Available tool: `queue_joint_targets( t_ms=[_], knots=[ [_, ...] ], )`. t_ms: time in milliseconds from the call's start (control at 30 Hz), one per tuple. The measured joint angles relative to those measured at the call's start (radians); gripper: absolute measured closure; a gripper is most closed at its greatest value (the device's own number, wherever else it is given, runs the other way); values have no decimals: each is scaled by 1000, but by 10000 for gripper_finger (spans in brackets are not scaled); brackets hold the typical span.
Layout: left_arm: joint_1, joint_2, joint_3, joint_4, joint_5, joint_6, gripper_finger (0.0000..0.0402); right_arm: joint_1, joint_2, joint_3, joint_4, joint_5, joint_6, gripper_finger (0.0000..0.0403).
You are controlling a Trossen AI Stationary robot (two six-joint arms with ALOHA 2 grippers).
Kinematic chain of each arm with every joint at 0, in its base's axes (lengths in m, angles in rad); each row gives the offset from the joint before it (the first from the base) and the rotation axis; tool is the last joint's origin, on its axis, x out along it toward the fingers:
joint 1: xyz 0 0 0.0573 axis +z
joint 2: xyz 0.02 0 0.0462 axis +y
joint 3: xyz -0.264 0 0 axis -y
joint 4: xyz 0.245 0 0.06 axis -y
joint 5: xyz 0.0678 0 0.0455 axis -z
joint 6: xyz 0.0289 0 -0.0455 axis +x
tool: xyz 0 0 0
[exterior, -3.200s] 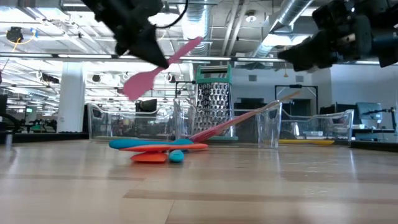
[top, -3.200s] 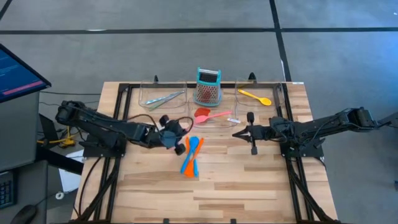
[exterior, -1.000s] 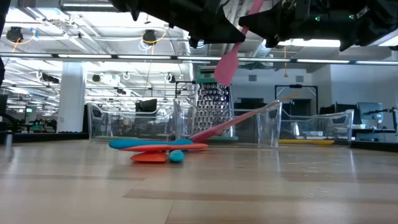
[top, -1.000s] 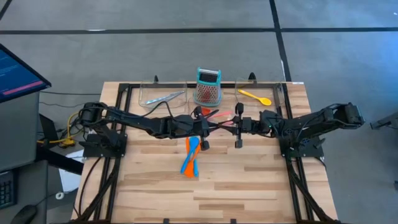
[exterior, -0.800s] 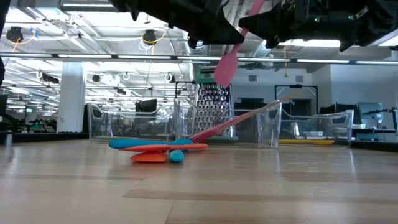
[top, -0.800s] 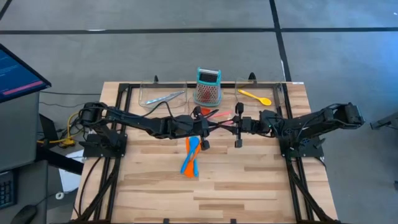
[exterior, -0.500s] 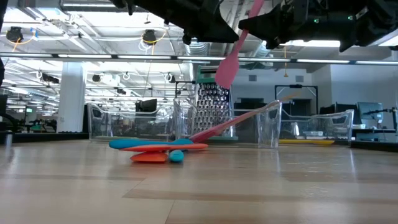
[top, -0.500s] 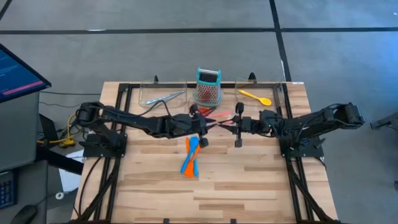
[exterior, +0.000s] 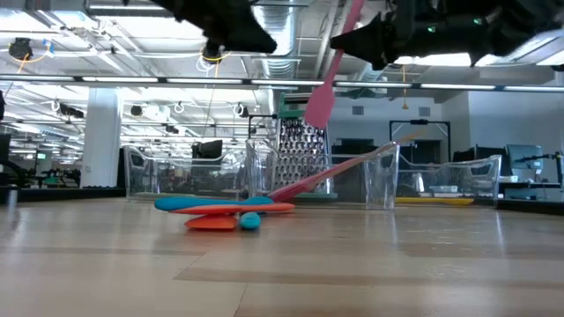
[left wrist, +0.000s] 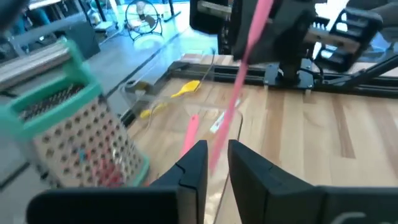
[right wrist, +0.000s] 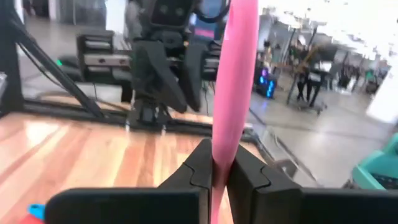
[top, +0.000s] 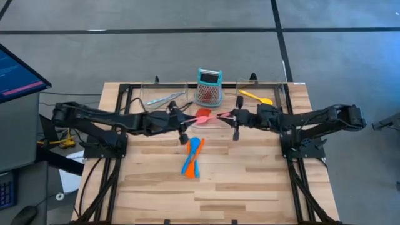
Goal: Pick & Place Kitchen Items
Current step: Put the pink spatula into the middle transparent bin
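Right hand (right wrist: 214,168) grips the pink spatula (right wrist: 233,81) by its handle, fingers pinched tight; blade hangs down, clear above the tabletop (top: 250,181) near the middle tray (exterior: 317,180), probably so it can be lowered in. Left hand (left wrist: 214,165) sits just left of it, fingers slightly parted, holding nothing. Orange and blue utensils (top: 192,156) lie crossed on the tabletop, nearer. Yellow spoon (top: 256,97) rests in the far right tray; tongs (top: 164,99) in the far left one.

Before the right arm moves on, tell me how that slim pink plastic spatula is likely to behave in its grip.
The slim pink plastic spatula hangs blade-down from the right gripper, pinched on its thin handle, so it may pivot or swing. It looks light, probably an easy load. Smooth plastic could slip. The left gripper, open, is clear of it.
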Motion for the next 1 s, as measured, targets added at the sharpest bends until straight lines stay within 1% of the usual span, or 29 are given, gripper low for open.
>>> queue_joint_targets(
  t_ms=[167,300,367,533,600,700,867,1000],
  knots=[
    [0,-89,-129,2,-3,-111,357,-35,13,167,-320,0,-32,387],
    [0,-122,-207,17,-4,-175,363,-69,61,294,-522,0,-78,387],
    [0,-132,-236,21,-4,-184,367,-92,99,358,-590,-1,-80,387],
    [-3,-130,-273,60,-4,-187,376,-149,229,479,-743,-11,-87,387],
    [-3,-131,-277,61,-5,-187,379,-172,285,523,-823,-63,-87,387],
    [-4,-130,-277,63,-5,-187,384,-195,371,585,-872,-127,-87,387],
    [-8,-130,-277,69,-5,-185,388,-204,477,689,-957,-146,-84,387],
    [-8,-130,-277,69,-5,-184,390,-190,503,770,-1025,-133,-93,387]
  ],
)
